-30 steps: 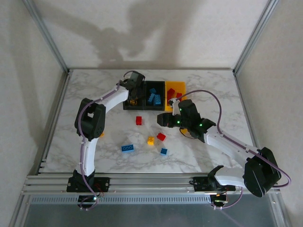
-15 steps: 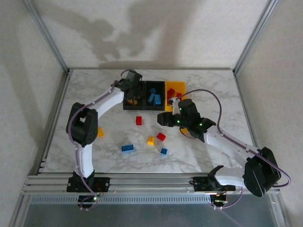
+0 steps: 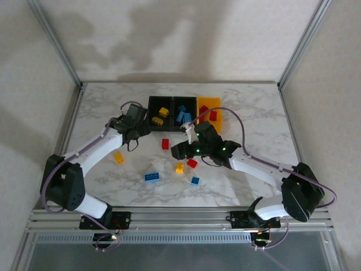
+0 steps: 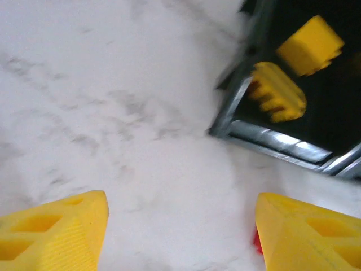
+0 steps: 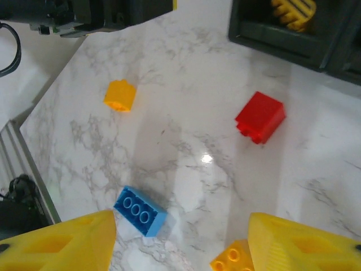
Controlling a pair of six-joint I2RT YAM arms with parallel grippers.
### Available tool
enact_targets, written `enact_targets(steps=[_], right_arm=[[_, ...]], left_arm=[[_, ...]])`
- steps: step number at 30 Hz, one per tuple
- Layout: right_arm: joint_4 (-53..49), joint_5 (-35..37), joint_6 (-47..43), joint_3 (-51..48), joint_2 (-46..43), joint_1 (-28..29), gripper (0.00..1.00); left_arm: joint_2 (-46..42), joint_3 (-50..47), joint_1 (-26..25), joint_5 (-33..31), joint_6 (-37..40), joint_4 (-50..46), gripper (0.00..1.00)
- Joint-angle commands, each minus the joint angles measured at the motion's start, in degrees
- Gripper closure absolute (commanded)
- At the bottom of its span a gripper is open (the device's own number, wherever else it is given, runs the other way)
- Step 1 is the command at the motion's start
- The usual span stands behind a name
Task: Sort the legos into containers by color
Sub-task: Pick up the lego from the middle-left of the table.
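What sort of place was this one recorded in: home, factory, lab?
Probably a lab robot cell, not a home: a marble-patterned tabletop boxed in by aluminium frame posts and plain white panels, with the left arm and right arm bolted to a rail at its near edge.

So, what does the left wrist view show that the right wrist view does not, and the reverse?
Left wrist, not right wrist: a blocky yellow brick in the black bin. Right wrist, not left wrist: the open right gripper, a blue brick, a small yellow-orange brick and a whole red brick. Both: the left gripper, the marble table, that black bin and the studded yellow brick inside it.
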Motion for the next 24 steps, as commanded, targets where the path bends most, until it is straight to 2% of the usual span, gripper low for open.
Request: enact_targets(steps=[1,6,10,17,21,24], right_arm=[[3.3,-1.2,-1.9,2.9,2.5,2.2,0.36],[3.9,-1.5,-2.1,5.5,6.6,4.7,0.35],[3.6,-1.3,-2.0,6.6,8.2,5.5,0.36],[3.0,0.0,-1.8,6.1,7.9,5.7,0.37],[3.1,0.0,-1.6,6.1,7.9,5.7,0.37],[3.1,0.0,-1.5,6.1,7.8,5.7,0.37]], left_arm=[[-4.4,-3.9,2.2,-3.7,0.7,-4.5,0.28],[-8.0,-10.0,6.0,-3.9,0.0,-5.4,0.21],[-7.7,-14.3,8.0,-2.9,-1.1,-3.7,0.15],[-5.5,-20.0,8.4,-0.6,-3.2,-0.2,0.15],[-3.5,-20.1,8.5,-2.2,-4.2,0.9,0.19],[-2.0,-20.6,8.4,-2.7,-4.2,1.9,0.31]])
